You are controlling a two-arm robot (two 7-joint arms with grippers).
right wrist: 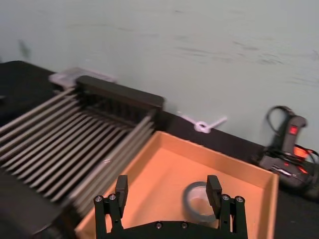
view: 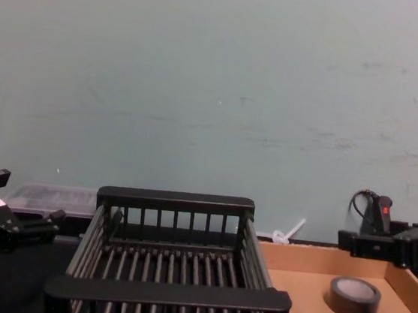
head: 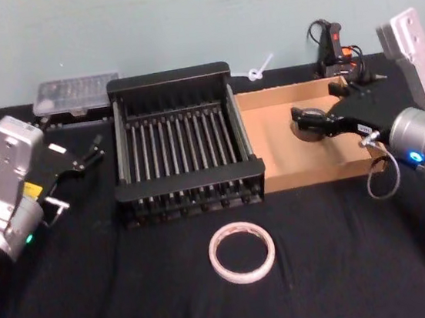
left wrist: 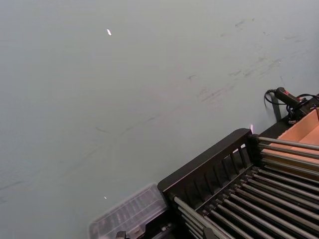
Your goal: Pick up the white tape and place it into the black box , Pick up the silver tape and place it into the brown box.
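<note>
Directly under the right gripper, whose black fingers stand wide apart holding nothing, the small thick silver-grey duct tape roll lies flat on the floor of the shallow brown cardboard tray. Well apart from that gripper, the wide thin white tape ring lies on the black cloth in front of the black slatted plastic crate. Beyond the crate's far side the left gripper hangs open and empty.

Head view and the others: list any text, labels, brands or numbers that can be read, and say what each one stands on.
None can be read.
White label on the right gripper: too small to read.
White patch on the left gripper: no legible marks.
White tape: no print legible.
Silver tape, black box, brown box: plain.
</note>
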